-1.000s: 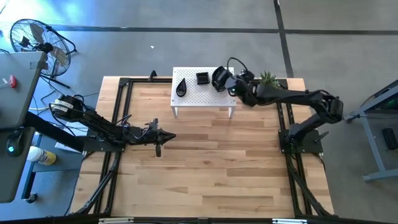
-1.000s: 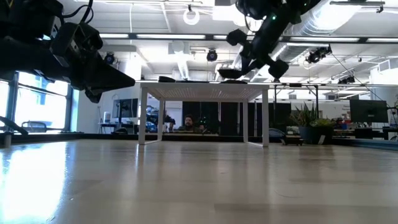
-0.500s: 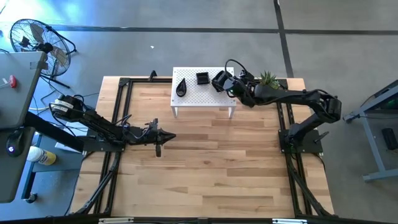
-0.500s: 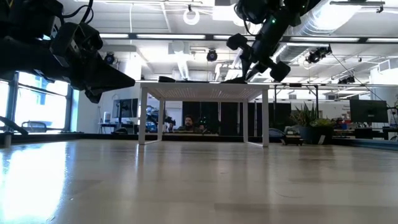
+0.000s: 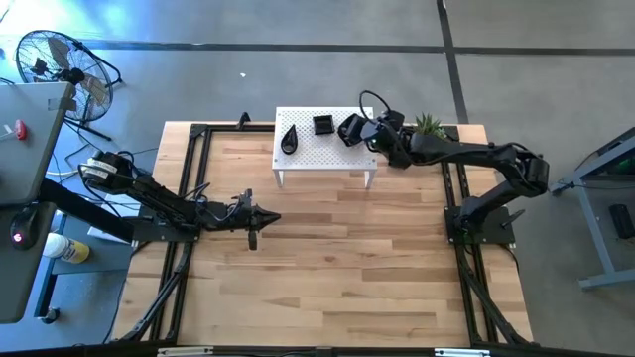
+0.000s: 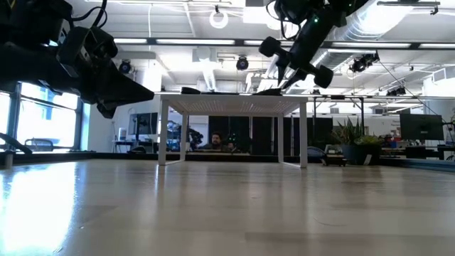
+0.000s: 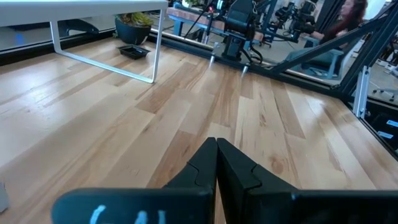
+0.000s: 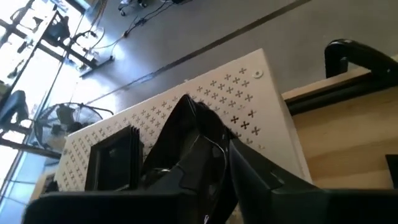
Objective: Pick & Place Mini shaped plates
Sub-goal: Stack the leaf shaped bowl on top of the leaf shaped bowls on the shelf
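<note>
My right pincer (image 5: 349,130) sits over the white perforated rectangular stand (image 5: 308,154), slightly open at a glossy black mini plate (image 8: 186,127). Just beside it: a square black dish (image 5: 323,125); farther off, a teardrop black dish (image 5: 289,139). So approx. 2 placed, 3rd down. Left pincer (image 5: 254,218) closed, idle, well apart.

The table (image 5: 327,268) is pale wood planks, standing on a grey concrete floor (image 5: 298,74) crossed by dark seam lines. A black floor fan (image 5: 60,61) sits off the far left corner, beside a grey desk (image 5: 25,129). In the low view, the room behind is open, with a white ceiling, exposed ducts (image 6: 213,71) and strip lights (image 6: 178,41). Tall windows (image 6: 35,121) stand at the left, potted plants (image 6: 352,139) at the right.
</note>
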You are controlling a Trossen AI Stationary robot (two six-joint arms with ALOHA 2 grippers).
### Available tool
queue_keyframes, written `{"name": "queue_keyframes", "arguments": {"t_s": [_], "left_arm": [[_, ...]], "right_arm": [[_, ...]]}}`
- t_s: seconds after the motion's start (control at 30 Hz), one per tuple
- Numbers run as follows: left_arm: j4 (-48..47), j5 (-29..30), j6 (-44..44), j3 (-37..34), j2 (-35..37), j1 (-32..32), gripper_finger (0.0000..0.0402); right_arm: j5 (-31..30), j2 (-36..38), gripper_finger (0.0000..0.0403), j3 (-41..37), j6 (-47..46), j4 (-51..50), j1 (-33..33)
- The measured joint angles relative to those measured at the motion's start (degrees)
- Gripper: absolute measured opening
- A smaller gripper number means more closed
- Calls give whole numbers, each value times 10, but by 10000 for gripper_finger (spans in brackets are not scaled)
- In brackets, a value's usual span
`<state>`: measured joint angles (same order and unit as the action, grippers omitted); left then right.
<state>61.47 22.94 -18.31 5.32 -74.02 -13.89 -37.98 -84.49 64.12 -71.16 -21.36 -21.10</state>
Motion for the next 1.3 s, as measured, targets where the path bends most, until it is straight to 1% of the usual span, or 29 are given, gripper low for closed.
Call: {"name": "queue_keyframes", "arguments": {"t_s": [0.1, 0.17, 0.3, 0.43, 0.6, 0.73, 0.87, 0.97, 1.13, 1.3], "left_arm": [[0, 0, 0, 0, 0, 0, 1], [-1, 0, 0, 0, 0, 0, 1], [-1, 0, 0, 0, 0, 0, 1], [-2, -2, 0, 0, 0, 0, 1], [-3, -8, 0, 0, 0, 0, 1], [-2, -9, 0, 0, 0, 0, 1], [-1, -9, 0, 0, 0, 0, 1], [-1, -9, 0, 0, 0, 0, 1], [-1, -9, 0, 0, 0, 0, 1], [-4, -9, 0, 0, 0, 0, 1]], "right_arm": [[12, 0, 27, 0, 25, -1, 1], [28, 0, 8, 0, 59, -3, 0], [71, 1, 10, 0, 111, -9, -12], [65, 18, 3, 0, 162, -6, -14], [68, 63, 3, 0, 244, -7, -14], [88, 79, 2, 0, 252, 8, -20], [163, 52, 1, 0, 278, 52, -43], [194, 27, 1, 2, 294, 59, -53], [205, -14, 1, 32, 346, 7, -57], [190, -32, 1, 57, 380, -28, -57]]}}
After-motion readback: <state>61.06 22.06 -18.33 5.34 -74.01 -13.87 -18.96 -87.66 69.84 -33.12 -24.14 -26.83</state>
